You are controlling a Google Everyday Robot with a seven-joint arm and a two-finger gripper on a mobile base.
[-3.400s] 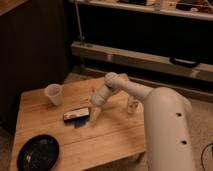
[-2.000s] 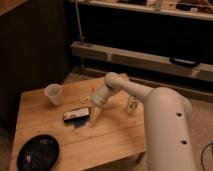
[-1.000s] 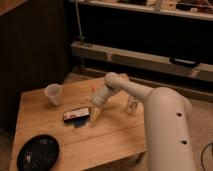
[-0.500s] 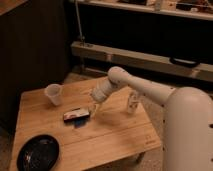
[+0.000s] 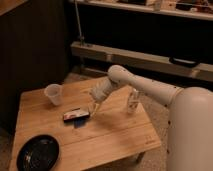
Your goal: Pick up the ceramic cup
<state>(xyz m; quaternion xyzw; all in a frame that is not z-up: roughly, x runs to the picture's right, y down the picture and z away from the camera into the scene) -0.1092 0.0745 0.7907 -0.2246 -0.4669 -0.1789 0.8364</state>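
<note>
Camera view, the only 1: the ceramic cup (image 5: 53, 94) stands on the far-left part of the wooden surface (image 5: 117, 131), with bare wood all around it and nothing touching it. The black plate (image 5: 38, 153) lies at the near-left corner, well apart from the cup. A small flat dark packet (image 5: 76, 115) sits near the middle, between the cup and the claw (image 5: 93, 108). The claw hangs well above the surface just to the right of that packet, pointing down, with the white arm (image 5: 145, 87) reaching in from the right. It holds nothing that I can see, and I cannot tell whether it is apart or together. A clear glass container (image 5: 132, 100) stands behind the arm, toward the right edge.

The cup is upright, mouth up. Its long axis is vertical, and it tapers from a wide rim to a narrower base. It has no handle, so no side is preferred.

Handling, as a judgement:
- It is probably rigid, with a smooth and rather slippery wall.
- It could crack if squeezed hard.
- Because of the taper, a grip low on the wall could slide upward, so squeezing across the body just below the rim looks safer.
- Pinching the rim from above, with 1 side of the claw inside the mouth, also looks workable.
- Either grip wants gentle pressure and a straight lift.
</note>
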